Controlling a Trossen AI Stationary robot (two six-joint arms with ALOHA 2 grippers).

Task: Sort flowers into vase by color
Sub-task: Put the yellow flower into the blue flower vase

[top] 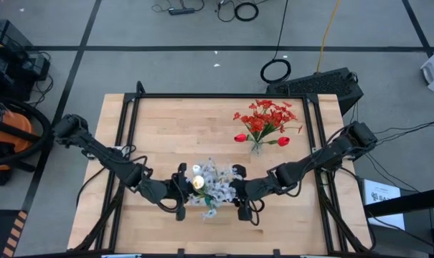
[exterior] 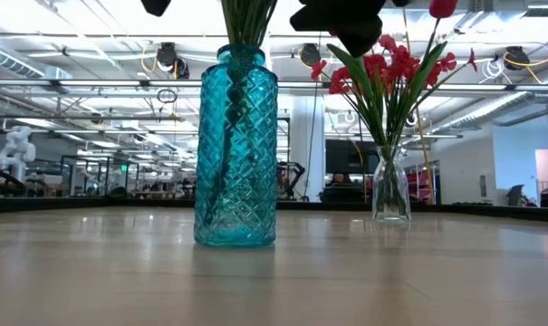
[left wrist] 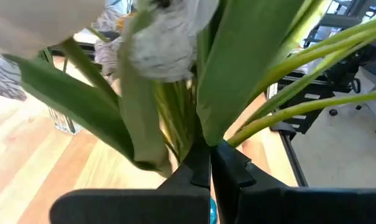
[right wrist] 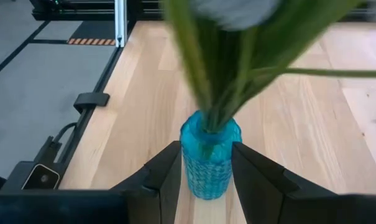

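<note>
Table (top: 166,122) carried the blue vase (exterior: 236,149) of white flowers (top: 211,183); red flowers (top: 265,118) stood apart. Left hand (left wrist: 207,171) was pressed together at the stems; right hand (right wrist: 203,168), part open, was above and to one side of the vase and might tip it.

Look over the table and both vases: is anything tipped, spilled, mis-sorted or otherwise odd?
Nothing stands out. The teal vase stands upright with the white flowers, and the clear vase stands upright with only red flowers. The right pincer stands part open above and to one side of the teal vase; the left pincer is shut by the stems.
</note>
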